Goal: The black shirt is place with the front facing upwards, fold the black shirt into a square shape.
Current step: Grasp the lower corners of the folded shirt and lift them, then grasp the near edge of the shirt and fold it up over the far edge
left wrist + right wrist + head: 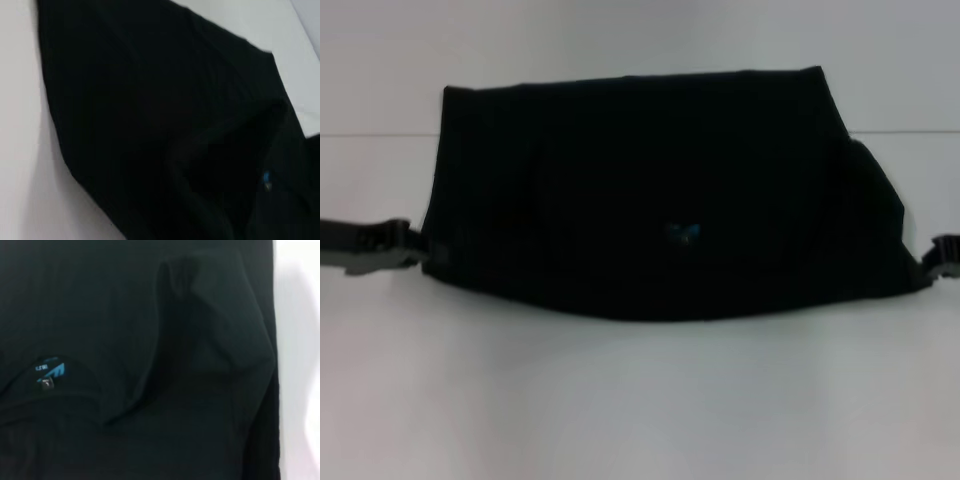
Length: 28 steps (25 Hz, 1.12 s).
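Black shirt folded into a wide band, one tool at each end.

The black shirt (650, 200) lay across the white counter (640, 400) as a broad, doubled-over band, plain black on top, its blue neck label (682, 234) near the front edge. It spanned between the left tool (408, 245) and right tool (932, 262), each touching a lower corner, probably to carry the next fold. The left tool clamped the cloth; whether the right tool did could not be told.
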Tool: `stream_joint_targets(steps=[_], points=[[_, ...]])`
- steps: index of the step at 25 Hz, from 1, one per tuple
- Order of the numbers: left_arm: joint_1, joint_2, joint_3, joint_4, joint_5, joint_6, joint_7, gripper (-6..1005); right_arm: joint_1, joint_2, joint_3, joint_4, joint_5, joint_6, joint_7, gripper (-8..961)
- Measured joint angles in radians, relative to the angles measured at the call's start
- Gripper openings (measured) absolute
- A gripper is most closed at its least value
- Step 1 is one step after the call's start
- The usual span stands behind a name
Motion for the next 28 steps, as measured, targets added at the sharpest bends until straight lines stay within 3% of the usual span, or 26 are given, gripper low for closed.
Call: stream_joint_targets(steps=[11, 20, 28], points=[[0.078, 0.016, -0.008, 0.09, 0.095, 0.299, 0.011, 113, -0.09, -0.02, 0.012, -0.06, 0.0, -0.286, -0.028, 4], [0.098, 0.01, -0.004, 0.12, 0.108, 0.451, 0.025, 122, -0.148, -0.009, 0.02, -0.111, 0.0, -0.429, -0.037, 4], [0.097, 0.006, -0.033, 0.133, 0.128, 0.444, 0.021, 129, -0.167, -0.003, 0.075, -0.153, 0.004, -0.488, -0.051, 4]])
